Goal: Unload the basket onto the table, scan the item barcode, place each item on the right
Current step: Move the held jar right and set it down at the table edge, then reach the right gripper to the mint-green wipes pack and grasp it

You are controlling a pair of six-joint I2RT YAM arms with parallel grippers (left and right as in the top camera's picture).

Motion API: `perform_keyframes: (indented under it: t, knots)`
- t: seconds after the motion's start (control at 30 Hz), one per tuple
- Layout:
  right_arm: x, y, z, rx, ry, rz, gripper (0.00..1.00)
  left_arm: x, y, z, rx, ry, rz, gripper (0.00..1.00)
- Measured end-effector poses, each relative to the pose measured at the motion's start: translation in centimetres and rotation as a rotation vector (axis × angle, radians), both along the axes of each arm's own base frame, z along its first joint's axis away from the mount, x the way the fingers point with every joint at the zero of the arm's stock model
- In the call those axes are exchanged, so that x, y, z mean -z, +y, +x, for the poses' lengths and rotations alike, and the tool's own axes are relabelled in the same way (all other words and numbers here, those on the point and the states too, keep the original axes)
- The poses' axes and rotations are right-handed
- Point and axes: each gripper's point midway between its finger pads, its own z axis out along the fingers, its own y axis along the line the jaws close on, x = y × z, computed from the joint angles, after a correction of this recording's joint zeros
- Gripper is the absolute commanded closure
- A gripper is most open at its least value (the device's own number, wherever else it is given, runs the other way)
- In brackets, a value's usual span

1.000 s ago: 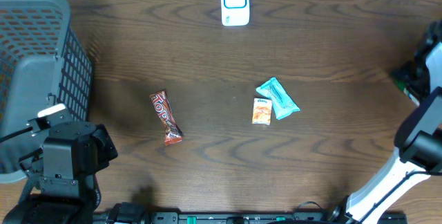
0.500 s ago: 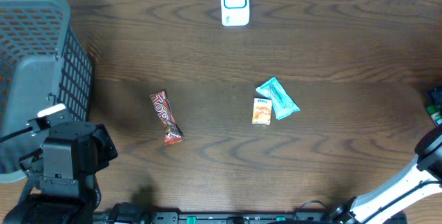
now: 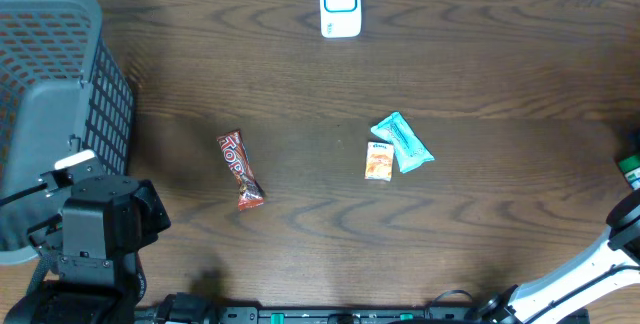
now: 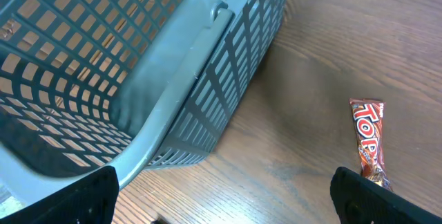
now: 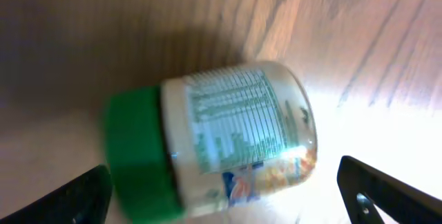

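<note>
From above, the right arm (image 3: 605, 264) has swung out toward the right edge of the table (image 3: 300, 84) in the last second. Only a green sliver of the jar (image 3: 630, 171) shows there, well apart from the scanner (image 3: 340, 4). The chocolate bar (image 3: 240, 169) lies untouched mid-table.

The left wrist camera shows the left gripper (image 4: 221, 207) with its fingers spread wide and nothing between them. The basket (image 4: 173, 106) is just ahead, the bar ahead and off to one side.

The right wrist camera shows what the overhead cannot. The right gripper (image 5: 224, 196) has just widened fully, and the jar lies on its side on the wood directly beneath, label up, seemingly touching neither finger. I'd say it has been let go, so this item looks finished with.
</note>
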Motion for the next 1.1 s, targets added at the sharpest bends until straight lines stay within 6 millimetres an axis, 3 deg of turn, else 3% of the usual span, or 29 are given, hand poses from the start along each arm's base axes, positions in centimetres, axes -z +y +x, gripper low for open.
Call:
perform_keyframes:
  t: [0.17, 0.3, 0.4, 0.5, 0.63, 0.73, 0.83, 0.97, 1.1]
  knots:
    - [-4.9, 1.5, 2.7, -0.072, -0.094, -0.012, 0.01, 0.0, 0.0, 0.0, 0.000, 0.000, 0.000, 0.02]
    - [-8.2, 5.8, 5.9, -0.182, -0.201, 0.031, 0.01, 0.0, 0.0, 0.0, 0.000, 0.000, 0.000, 0.02]
    - [-9.3, 10.2, 8.3, -0.282, -0.246, 0.088, 0.01, 0.0, 0.0, 0.0, 0.000, 0.000, 0.000, 0.02]
    - [-9.2, 15.5, 10.3, -0.398, -0.233, 0.152, 0.01, 0.0, 0.0, 0.0, 0.000, 0.000, 0.000, 0.02]
    - [-8.8, 24.2, 12.0, -0.588, -0.180, 0.229, 0.01, 0.0, 0.0, 0.0, 0.000, 0.000, 0.000, 0.02]
    - [-8.6, 30.4, 12.2, -0.716, -0.133, 0.274, 0.01, 0.0, 0.0, 0.0, 0.000, 0.000, 0.000, 0.02]
    - [-8.4, 36.1, 10.8, -0.773, -0.066, 0.325, 0.01, 0.0, 0.0, 0.0, 0.000, 0.000, 0.000, 0.02]
    - [-8.1, 41.2, 9.1, -0.758, -0.016, 0.358, 0.08, 0.0, 0.0, 0.0, 0.000, 0.000, 0.000, 0.02]
    - [-7.2, 45.5, 8.5, -0.785, -0.009, 0.357, 0.06, 0.0, 0.0, 0.0, 0.000, 0.000, 0.000, 0.02]
